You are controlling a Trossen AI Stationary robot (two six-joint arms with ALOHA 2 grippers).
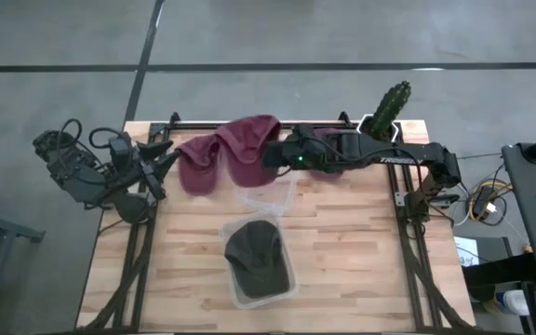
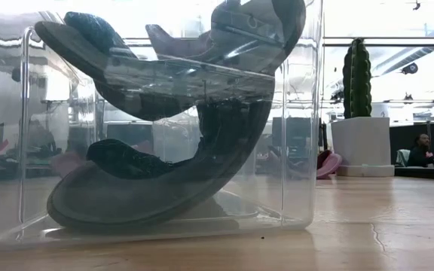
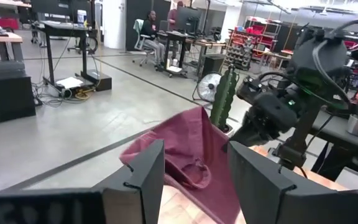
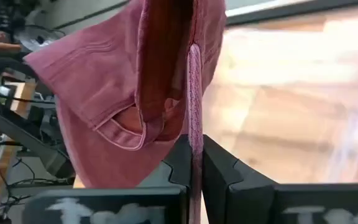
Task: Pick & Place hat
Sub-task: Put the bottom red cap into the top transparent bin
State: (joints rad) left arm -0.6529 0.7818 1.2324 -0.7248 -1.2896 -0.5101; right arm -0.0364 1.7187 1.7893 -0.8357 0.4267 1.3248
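hats number four on the pale wooden slat table (image 1: 342, 251): three maroon cloth caps and one dark olive cap. the dark olive cap (image 1: 255, 257) sits in a clear plastic bin (image 1: 288, 285) at the near middle of the table; in the low view that bin (image 2: 300, 113) fills most of the picture with the dark cap (image 2: 157, 181) curled inside it. a second clear bin (image 1: 280, 197) stands just behind it, and i cannot tell whether anything is in it.

one maroon cap (image 1: 200, 163) lies on the table's far left part, near the left gripper (image 1: 163, 160), which waits at the table's left edge with its jaws parted and nothing between them. another maroon cap (image 1: 251, 147) hangs raised at the far middle, above the second bin's far side, just beside the first one.

the right gripper (image 1: 275, 154) reaches in from the right and is clenched on this raised cap: in the right wrist view its fingers (image 4: 219, 171) stand nearly together, pinching a thin strip of the cap's (image 4: 129, 81) fabric, with the rest draping beyond them.

one green cactus in a white pot (image 1: 387, 110) stands at the far right corner.
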